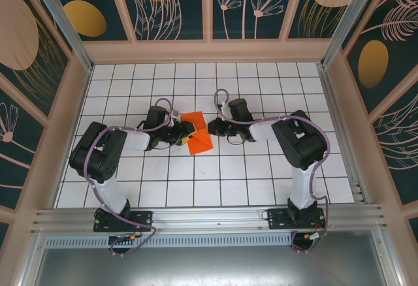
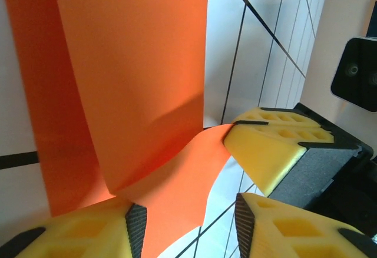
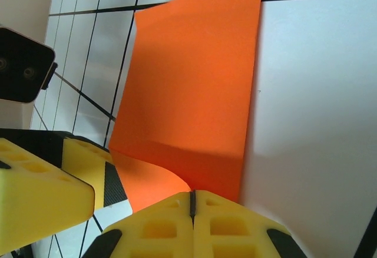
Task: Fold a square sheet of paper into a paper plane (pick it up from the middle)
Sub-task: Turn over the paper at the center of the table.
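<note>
Top external view: the square sheet of paper (image 1: 198,137) lies mid-table (image 1: 261,181), between the left gripper (image 1: 187,132) and the right gripper (image 1: 211,128), both touching it. Right wrist view: the right gripper (image 3: 191,204) is clenched, its yellow fingers (image 3: 230,228) pressed together on the sheet's raised near edge, while the far part rests flat on the white grid. Left wrist view: the left gripper (image 2: 185,225) has its jaws apart, and the curled orange edge passes between them unclamped.
</note>
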`<act>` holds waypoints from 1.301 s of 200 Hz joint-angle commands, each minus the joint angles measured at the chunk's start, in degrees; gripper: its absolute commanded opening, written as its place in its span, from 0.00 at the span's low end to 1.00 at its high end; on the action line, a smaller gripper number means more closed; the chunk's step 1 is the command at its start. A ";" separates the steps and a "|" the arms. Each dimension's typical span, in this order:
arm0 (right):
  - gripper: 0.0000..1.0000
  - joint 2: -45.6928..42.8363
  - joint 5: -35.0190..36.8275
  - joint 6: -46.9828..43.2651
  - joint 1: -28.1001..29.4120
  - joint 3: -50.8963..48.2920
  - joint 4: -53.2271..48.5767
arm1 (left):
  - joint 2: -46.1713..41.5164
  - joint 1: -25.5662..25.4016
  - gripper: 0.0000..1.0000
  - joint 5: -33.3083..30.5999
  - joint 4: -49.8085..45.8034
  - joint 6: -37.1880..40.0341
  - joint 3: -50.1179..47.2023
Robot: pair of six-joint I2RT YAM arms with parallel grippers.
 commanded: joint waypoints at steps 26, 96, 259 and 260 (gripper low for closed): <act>0.11 -2.68 -3.07 5.43 -3.31 -0.65 4.40 | 2.87 0.02 0.38 4.33 5.77 0.24 2.03; 0.38 -5.40 -0.78 5.44 -3.43 2.83 -4.80 | 5.52 0.01 0.38 6.34 13.21 0.39 3.38; 0.77 -19.28 21.29 7.66 -3.56 4.18 -16.84 | -4.30 -0.01 0.01 -8.57 -13.62 18.49 9.16; 0.77 -19.44 21.53 7.74 -3.49 4.19 -16.88 | -5.15 -0.03 0.01 -8.76 -14.12 18.73 9.27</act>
